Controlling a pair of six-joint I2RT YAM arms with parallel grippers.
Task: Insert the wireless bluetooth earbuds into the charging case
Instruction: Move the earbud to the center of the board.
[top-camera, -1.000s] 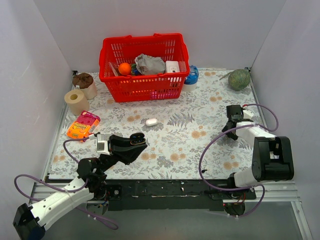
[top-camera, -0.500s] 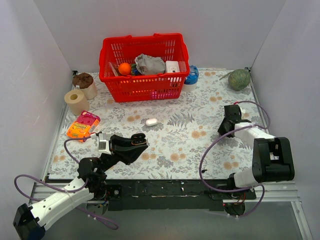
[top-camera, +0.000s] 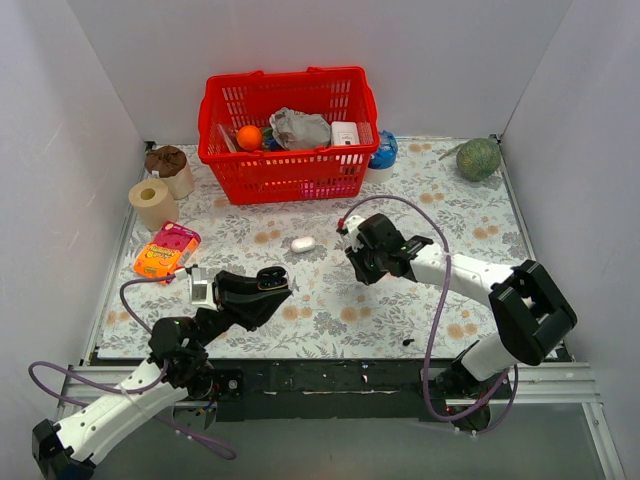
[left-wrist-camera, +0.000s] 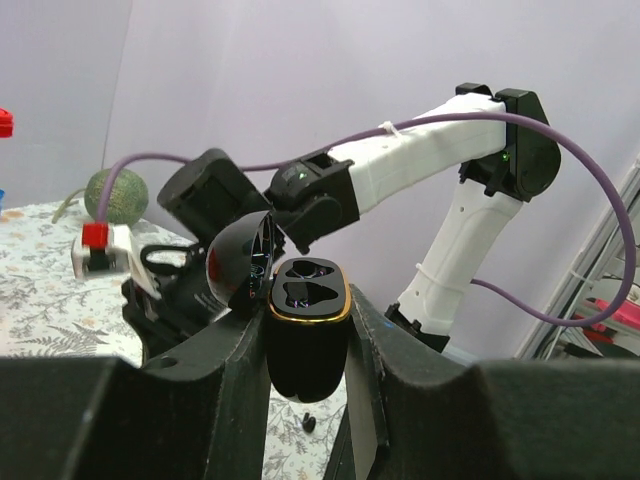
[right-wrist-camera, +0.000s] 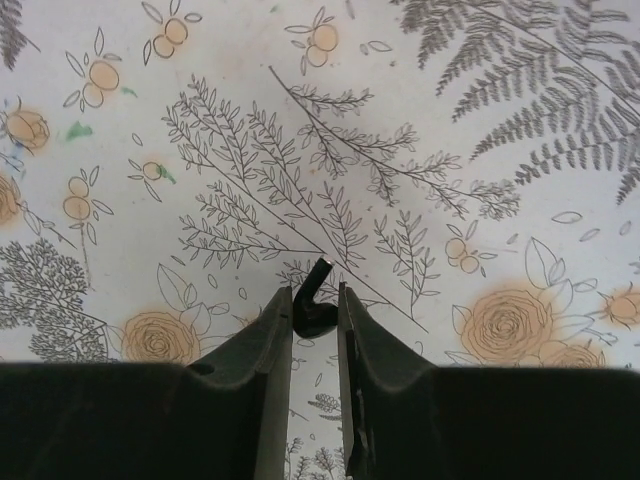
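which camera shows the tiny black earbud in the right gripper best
The right wrist view: the tiny black earbud fills the close-up, pinched in the right gripper. In the top view the gripper hides it from above; in the left wrist view it cannot be made out.

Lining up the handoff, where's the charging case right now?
In the top view the charging case sits lid-open in the left gripper, over the near-left of the table, the white pill-shaped case just beyond it.
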